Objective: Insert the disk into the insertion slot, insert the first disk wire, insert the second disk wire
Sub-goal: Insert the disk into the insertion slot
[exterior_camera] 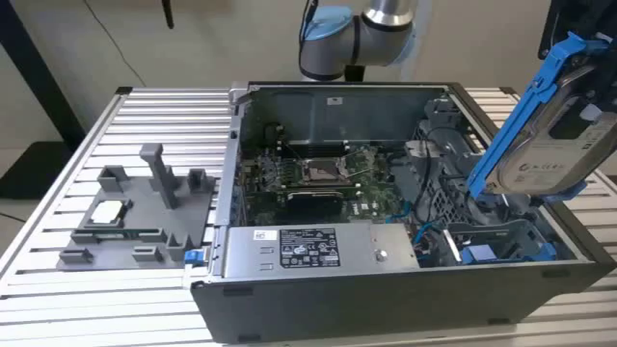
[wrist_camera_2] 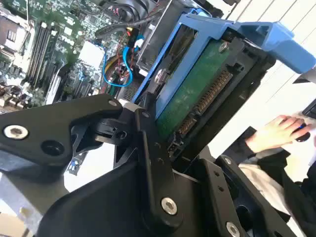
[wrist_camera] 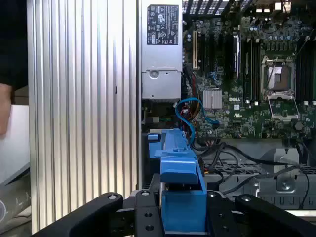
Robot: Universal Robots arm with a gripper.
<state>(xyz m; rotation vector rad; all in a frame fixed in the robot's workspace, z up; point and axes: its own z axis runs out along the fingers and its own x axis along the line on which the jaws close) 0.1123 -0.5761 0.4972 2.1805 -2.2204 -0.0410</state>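
Observation:
The disk (exterior_camera: 545, 155), a silver-grey drive with a white label in a bright blue caddy, hangs tilted above the open computer case's corner at the exterior view's right. My gripper (wrist_camera: 180, 210) is shut on it, with the black fingers (wrist_camera_2: 148, 143) clamping the caddy (wrist_camera: 178, 168) on both sides. The disk's green circuit board and connector (wrist_camera_2: 200, 96) face the second wrist camera. The insertion slot (exterior_camera: 501, 238), a dark grey bay with perforated walls, lies below the disk at the case's near corner. A looped blue wire (wrist_camera: 191, 111) lies beside the bay.
A grey power supply (exterior_camera: 318, 249) with a white sticker lies along the case's front, the motherboard with its silver socket (exterior_camera: 321, 171) behind it. A grey fixture tray (exterior_camera: 135, 217) sits on the slatted table at the exterior view's left. A person's hand (wrist_camera_2: 276, 133) rests away from the case.

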